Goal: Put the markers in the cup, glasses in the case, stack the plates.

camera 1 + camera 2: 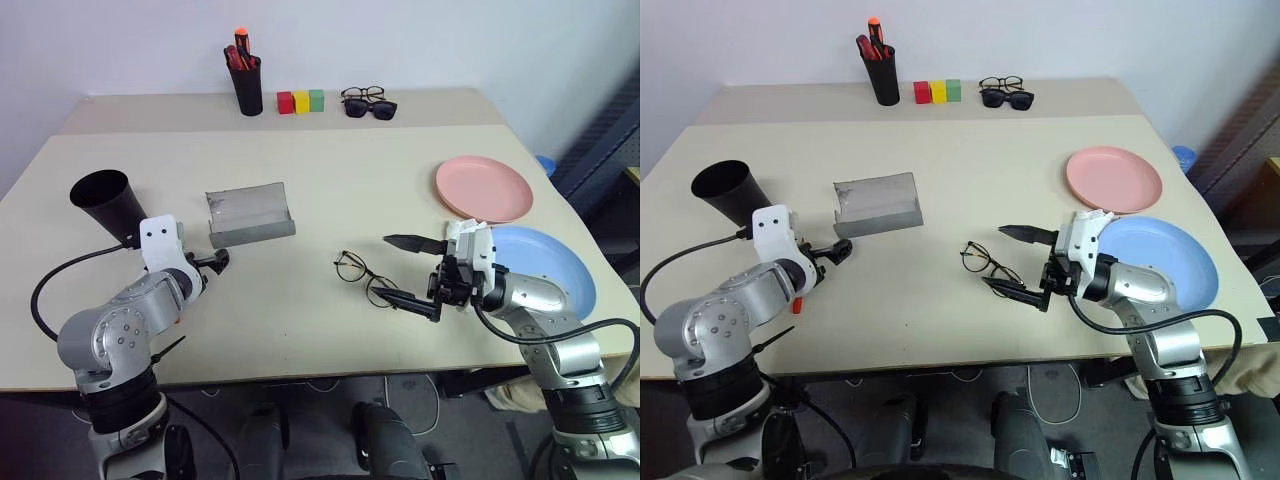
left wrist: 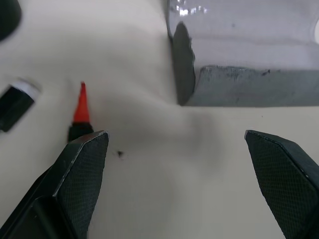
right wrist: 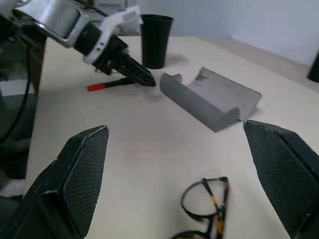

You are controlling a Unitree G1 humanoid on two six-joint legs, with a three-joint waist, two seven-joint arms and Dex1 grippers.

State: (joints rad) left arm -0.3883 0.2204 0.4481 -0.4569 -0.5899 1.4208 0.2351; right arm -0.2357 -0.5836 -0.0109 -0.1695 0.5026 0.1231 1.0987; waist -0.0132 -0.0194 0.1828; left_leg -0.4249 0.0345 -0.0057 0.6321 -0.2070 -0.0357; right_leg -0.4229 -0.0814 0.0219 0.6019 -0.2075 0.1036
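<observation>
Glasses (image 1: 362, 278) lie folded on the desk (image 1: 330, 170) at about five o'clock from the grey case (image 1: 248, 214), just beside the right claw (image 1: 412, 271), whose jaws gape wide and empty. The left claw (image 2: 174, 164), equally wide and empty, hangs near the case's corner with the red marker (image 2: 79, 112) and black marker (image 2: 17, 102) alongside. The cup (image 1: 108, 203) stands at nine o'clock; pink plate (image 1: 484, 187) and blue plate (image 1: 545, 265) sit at three.

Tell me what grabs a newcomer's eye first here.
The right gripper hangs open near the wire glasses at the table's middle. Opposite, the left gripper stands open near the open grey case. The pink plate and blue plate lie unstacked on the right.
</observation>
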